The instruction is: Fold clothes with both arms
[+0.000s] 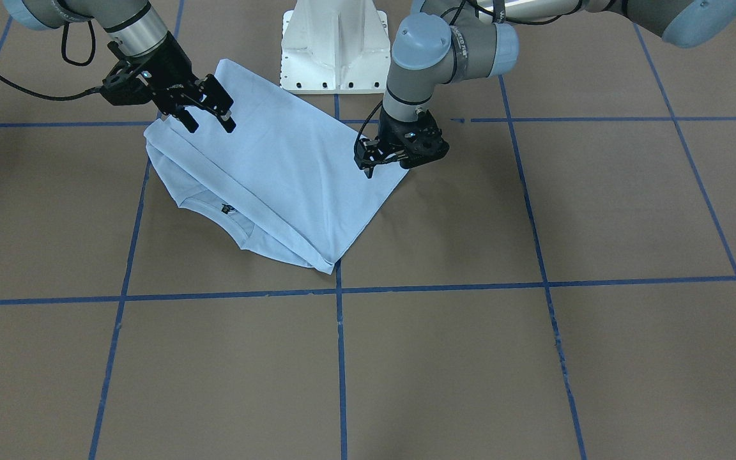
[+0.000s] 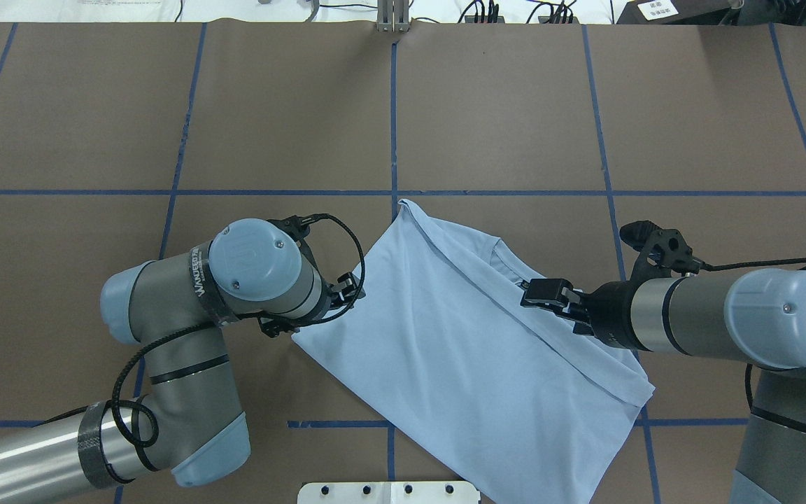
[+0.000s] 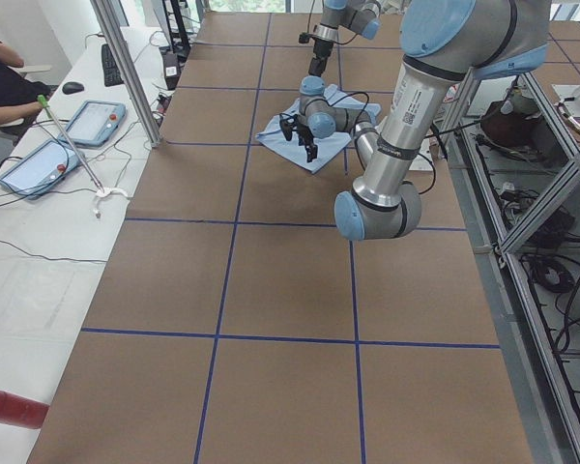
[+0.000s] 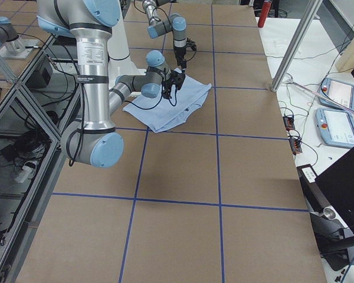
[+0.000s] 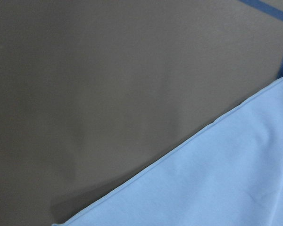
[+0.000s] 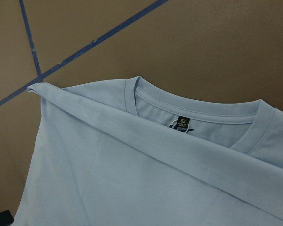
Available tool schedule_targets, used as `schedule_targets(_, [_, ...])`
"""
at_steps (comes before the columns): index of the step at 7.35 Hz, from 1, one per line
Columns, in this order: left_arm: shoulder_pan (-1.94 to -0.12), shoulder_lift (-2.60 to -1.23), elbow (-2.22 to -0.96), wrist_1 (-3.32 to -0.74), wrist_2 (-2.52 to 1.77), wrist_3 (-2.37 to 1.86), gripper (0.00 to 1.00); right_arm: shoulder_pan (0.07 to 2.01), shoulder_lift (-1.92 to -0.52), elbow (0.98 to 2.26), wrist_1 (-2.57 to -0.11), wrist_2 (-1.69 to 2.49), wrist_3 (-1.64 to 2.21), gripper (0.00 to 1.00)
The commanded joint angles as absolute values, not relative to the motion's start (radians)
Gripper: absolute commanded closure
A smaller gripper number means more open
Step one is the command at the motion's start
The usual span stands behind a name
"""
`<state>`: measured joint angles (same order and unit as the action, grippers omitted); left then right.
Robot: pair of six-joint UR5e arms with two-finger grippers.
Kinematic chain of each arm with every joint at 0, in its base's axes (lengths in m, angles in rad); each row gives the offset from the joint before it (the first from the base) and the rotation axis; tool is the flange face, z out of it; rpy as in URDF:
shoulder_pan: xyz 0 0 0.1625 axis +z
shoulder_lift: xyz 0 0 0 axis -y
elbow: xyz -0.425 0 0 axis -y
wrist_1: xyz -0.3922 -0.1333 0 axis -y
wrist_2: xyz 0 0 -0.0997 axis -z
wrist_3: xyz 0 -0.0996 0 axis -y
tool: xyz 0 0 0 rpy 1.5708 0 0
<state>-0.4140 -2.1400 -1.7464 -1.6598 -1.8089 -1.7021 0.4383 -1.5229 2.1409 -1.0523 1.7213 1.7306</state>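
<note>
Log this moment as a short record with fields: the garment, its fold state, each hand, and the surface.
garment: light blue T-shirt, lying on the table
fold state: folded over itself; collar and dark neck label show at one edge
left hand: low at a shirt corner; open
right hand: open, over the shirt's opposite end, holding nothing
surface: brown table with blue tape lines

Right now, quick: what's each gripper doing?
Left gripper: open; low at the edge of the T-shirt.
Right gripper: open, holding nothing, over the T-shirt.
</note>
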Motion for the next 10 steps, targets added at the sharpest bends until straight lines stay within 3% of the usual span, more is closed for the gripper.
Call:
schedule_targets(1, [-0.390, -2.120, -1.747, -1.615, -1.776, -1.713, 0.04, 0.439, -1.499, 2.118, -1.052, 1.721, 1.732, 0.00])
schedule_targets(4, [-0.377, -2.111, -1.752, -1.615, -1.776, -1.713, 0.15, 0.439, -1.499, 2.118, -1.052, 1.721, 1.732, 0.00])
schedule_targets(7, [-0.364, -2.111, -1.758, -1.615, -1.776, -1.713, 0.71, 0.440, -1.500, 2.118, -1.052, 1.721, 1.730, 0.00])
schedule_targets(9, [-0.364, -2.109, -1.758, -1.615, -1.778, -1.712, 0.96, 0.440, -1.500, 2.118, -1.052, 1.720, 1.732, 0.00])
schedule_targets(10, [-0.364, -2.108, -1.773, -1.614, -1.779, -1.712, 1.00, 0.440, -1.499, 2.118, -1.052, 1.720, 1.732, 0.00])
